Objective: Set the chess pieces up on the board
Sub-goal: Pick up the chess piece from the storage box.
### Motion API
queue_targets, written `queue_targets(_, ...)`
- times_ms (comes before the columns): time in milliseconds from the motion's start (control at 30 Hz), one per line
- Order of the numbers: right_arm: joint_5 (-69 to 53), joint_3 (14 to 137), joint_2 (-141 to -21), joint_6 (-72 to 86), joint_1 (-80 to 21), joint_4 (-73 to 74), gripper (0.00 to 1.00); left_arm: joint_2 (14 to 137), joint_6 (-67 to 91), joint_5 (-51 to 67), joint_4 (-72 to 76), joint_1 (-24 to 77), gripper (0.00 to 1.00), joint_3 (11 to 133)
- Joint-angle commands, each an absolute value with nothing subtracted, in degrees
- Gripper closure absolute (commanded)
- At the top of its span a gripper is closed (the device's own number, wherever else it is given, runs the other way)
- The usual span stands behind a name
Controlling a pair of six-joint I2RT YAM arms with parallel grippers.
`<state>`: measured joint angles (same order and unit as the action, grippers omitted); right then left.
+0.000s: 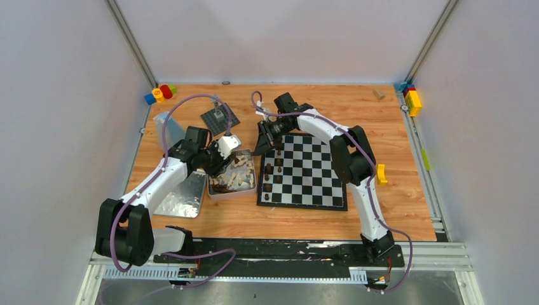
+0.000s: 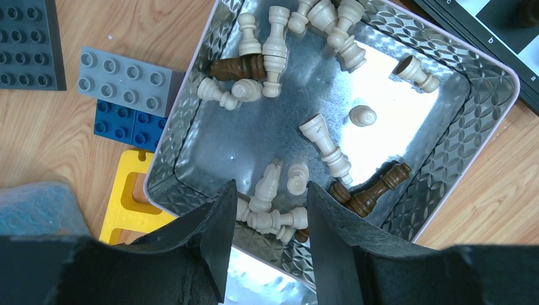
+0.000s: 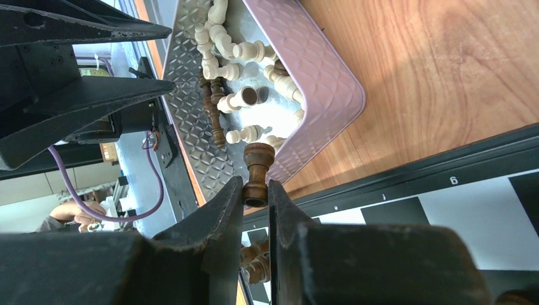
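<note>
The right tool (image 3: 254,198) sits at the upper left corner of the board (image 1: 311,175), nearly closed on a dark brown chess piece (image 3: 257,171). The left tool (image 2: 270,229), about half open and holding nothing, hangs over the shiny tin (image 2: 457,127), centre-left on the surface (image 1: 381,114). In the tin, cream pieces (image 2: 327,143) and a few dark ones (image 2: 238,67) lie toppled. Several dark pieces (image 1: 268,187) stand along the board's left edge.

Counted one board (image 1: 318,184), one tin (image 2: 457,146), one lid (image 1: 181,198). In tin I saw at least three dark pieces (image 2: 238,67), roughly fifteen cream pieces (image 2: 274,44). About eight standing pieces (image 1: 267,188) were on board. One held piece (image 3: 257,168) sat in my right gripper (image 3: 255,187). Beside tin lay one grey brick (image 2: 124,79), one blue brick (image 2: 124,124), one yellow brick (image 2: 127,197).
</note>
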<state>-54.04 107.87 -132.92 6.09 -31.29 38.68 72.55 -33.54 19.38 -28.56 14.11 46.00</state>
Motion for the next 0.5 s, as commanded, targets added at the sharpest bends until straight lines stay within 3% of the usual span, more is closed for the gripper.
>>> queue_targets(0,-53.7,110.75,-128.54,4.16,-30.89,39.22,1.0,72.72,-34.16,20.81,-28.05,13.92,0.48,47.28)
queue_targets(233,-49.31,114.68,-127.75,1.11,-30.38,43.2,1.0,72.64,-33.42,21.2,-28.04,13.95,0.48,47.58)
queue_targets(467,-35.46,121.25,-128.25,-6.88,-30.35,52.01,1.0,72.62,-31.62,21.56,-28.32,13.93,0.47,48.51)
